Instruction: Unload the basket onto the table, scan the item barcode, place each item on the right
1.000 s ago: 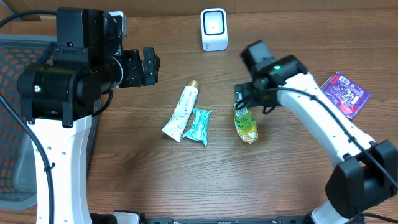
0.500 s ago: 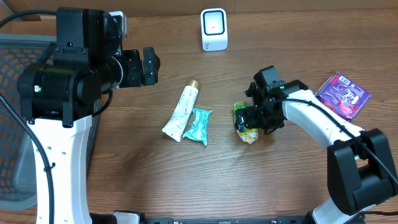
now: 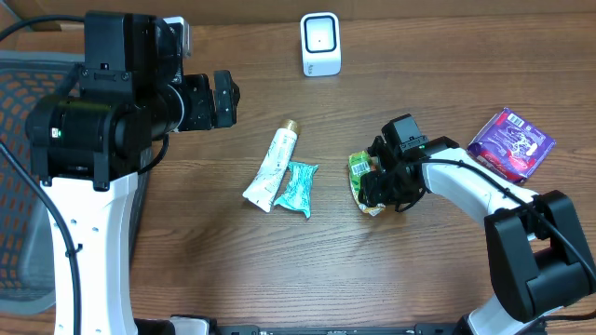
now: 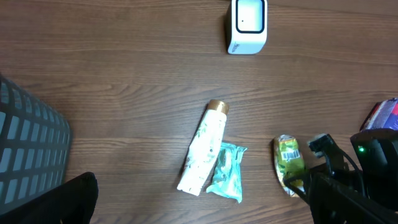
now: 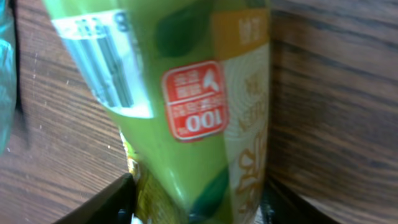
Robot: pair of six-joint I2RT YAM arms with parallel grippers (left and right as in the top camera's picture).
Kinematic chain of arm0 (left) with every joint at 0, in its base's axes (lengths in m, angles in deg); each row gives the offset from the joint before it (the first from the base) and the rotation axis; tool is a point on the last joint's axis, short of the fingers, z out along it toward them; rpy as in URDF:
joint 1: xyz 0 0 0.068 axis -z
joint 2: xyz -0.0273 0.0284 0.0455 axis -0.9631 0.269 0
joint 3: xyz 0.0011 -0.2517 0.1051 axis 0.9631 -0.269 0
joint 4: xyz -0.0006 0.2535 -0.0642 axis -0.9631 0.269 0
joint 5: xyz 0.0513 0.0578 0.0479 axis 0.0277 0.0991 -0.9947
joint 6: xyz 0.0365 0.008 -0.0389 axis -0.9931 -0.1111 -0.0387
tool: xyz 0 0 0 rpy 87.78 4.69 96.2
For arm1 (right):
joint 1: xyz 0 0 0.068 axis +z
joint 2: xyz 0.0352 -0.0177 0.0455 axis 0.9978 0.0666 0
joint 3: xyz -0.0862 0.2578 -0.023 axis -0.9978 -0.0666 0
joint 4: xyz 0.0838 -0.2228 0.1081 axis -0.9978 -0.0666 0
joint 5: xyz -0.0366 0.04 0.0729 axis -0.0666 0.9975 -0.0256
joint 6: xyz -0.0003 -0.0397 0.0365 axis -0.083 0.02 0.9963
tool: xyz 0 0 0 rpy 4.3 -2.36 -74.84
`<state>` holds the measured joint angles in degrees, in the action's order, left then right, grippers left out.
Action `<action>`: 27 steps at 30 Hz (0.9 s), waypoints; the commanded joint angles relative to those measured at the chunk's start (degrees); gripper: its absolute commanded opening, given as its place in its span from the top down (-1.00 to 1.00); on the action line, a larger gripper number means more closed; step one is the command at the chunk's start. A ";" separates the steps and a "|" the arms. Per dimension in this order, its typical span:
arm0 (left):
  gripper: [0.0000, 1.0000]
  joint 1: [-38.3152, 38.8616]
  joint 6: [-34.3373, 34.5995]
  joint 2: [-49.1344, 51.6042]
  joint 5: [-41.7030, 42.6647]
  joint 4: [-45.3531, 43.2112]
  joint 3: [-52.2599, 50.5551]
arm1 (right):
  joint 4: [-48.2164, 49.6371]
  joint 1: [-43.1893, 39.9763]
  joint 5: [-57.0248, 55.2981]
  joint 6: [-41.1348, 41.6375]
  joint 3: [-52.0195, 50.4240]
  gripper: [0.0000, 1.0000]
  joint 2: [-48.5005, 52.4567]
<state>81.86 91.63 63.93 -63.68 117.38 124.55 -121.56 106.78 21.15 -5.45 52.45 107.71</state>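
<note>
Item: green pouch (image 3: 364, 180), lying flat on the wood table (image 3: 419, 279), right of centre. Its barcode (image 4: 289, 149) faces up, at the end of the pouch toward the scanner. In the right wrist view the barcode (image 5: 102, 68) sits top left, with a red label beside it.

R gripper (image 3: 377, 186): low over the pouch, approx. half open, one finger on each long side. In the right wrist view both fingers (image 5: 106, 202) lie against the pouch edges. A firm clamp cannot be confirmed. The pouch rests on the table.

Nearest neighbour: teal packet (image 3: 299, 188), left of the pouch with a strip of bare wood between. The teal packet touches the white tube (image 3: 273, 167) along one edge. The tube lies at a slant, gold cap toward the scanner.

Scanner (image 3: 320, 44): white, upright, near the far table edge, well apart from the pouch. The wood between them is bare.

Purple packet (image 3: 512, 140): near the R edge, beyond the R arm, apart from the pouch.

L gripper (image 3: 210, 100): raised at far left, jaws fully wide, holding nothing, well apart from all items.

Grey mesh basket (image 4: 25, 143): at the L table edge, under the L arm.

Open room: wide bare wood along the near edge and between the scanner and the items.
</note>
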 commanded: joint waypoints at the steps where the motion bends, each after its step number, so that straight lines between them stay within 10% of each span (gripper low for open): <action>1: -0.99 0.07 -1.07 0.33 -0.20 -0.07 0.52 | 0.15 -0.33 0.52 0.00 -0.48 -0.02 0.04; 10: -0.98 0.07 -1.07 0.35 -0.20 -0.07 0.52 | -3.76 -0.33 -0.44 0.07 4.24 0.85 0.04; 27: -0.99 0.07 -1.07 0.35 -0.20 -0.07 0.52 | -13.05 13.33 -38.42 13.66 13.29 0.87 0.11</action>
<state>81.86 91.63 63.93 -63.68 117.36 124.55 -135.95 116.27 -9.41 5.19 63.68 108.13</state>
